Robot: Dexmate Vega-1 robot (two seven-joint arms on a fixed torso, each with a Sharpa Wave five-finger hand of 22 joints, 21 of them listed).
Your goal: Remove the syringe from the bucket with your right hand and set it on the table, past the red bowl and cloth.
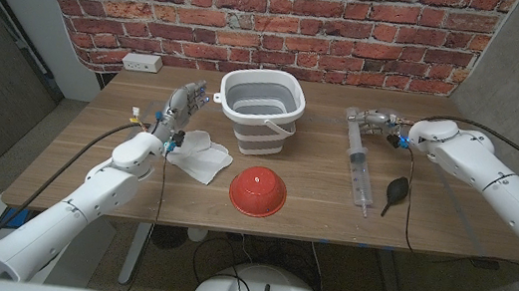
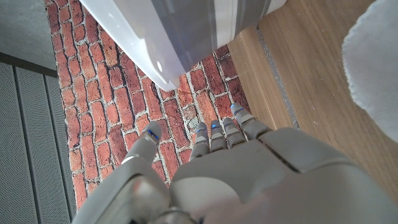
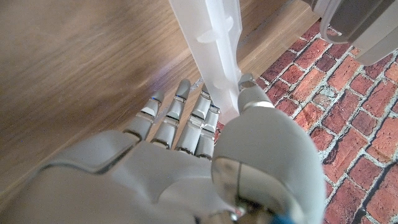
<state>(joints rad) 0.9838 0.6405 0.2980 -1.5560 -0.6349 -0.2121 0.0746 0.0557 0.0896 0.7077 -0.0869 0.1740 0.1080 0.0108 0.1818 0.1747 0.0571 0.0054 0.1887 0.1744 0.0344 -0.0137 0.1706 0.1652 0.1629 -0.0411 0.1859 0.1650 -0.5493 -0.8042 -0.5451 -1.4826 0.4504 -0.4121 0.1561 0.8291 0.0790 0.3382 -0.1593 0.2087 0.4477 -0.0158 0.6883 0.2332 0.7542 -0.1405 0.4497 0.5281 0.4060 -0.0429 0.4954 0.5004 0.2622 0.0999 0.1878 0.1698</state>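
The clear syringe (image 1: pixel 361 174) is above the table to the right of the red bowl (image 1: pixel 258 190), its tip toward the front edge. My right hand (image 1: pixel 380 121) is at its far plunger end. In the right wrist view the plunger (image 3: pixel 214 37) runs between the thumb (image 3: pixel 250 93) and the other fingers, which are opening. The grey and white bucket (image 1: pixel 262 106) stands at the back middle. A white cloth (image 1: pixel 200 155) lies left of the bowl. My left hand (image 1: pixel 184 106) is raised left of the bucket, fingers apart and holding nothing.
A black rubber bulb (image 1: pixel 397 189) lies just right of the syringe. A white power strip (image 1: pixel 143 63) sits at the table's back left, against the brick wall. The bucket's wall (image 2: pixel 180 31) and the cloth (image 2: pixel 373 74) are close to my left hand.
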